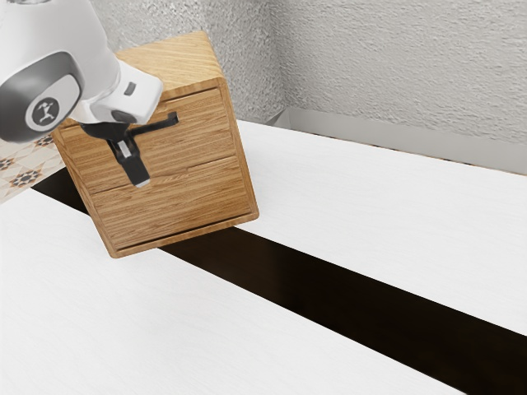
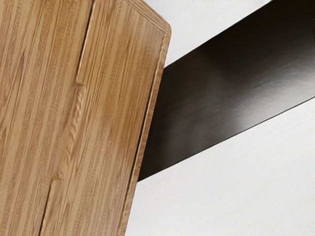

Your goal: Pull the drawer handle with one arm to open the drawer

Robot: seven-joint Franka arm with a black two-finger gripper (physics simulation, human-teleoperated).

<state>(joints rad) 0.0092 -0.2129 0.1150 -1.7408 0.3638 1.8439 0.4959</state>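
Observation:
A light oak cabinet [image 1: 165, 140] with two drawer fronts stands at the exterior view's upper left. The upper drawer [image 1: 193, 115] and the lower drawer [image 1: 177, 202] both sit flush with the cabinet's face. A thin wooden handle ridge [image 1: 210, 163] runs along the lower drawer's top edge. My black gripper [image 1: 136, 156] hangs just in front of the upper drawer, at the end of the white arm [image 1: 58, 74]. In the wrist view the cabinet's wooden front [image 2: 64, 118] is very close, with a raised wooden handle ridge [image 2: 78, 105] on it.
The cabinet rests across a wide black strip [image 1: 346, 304] that runs diagonally between two white surfaces [image 1: 379, 197]. A grey textured wall [image 1: 387, 58] stands behind. Patterned tiles [image 1: 20, 173] show at the exterior view's left edge.

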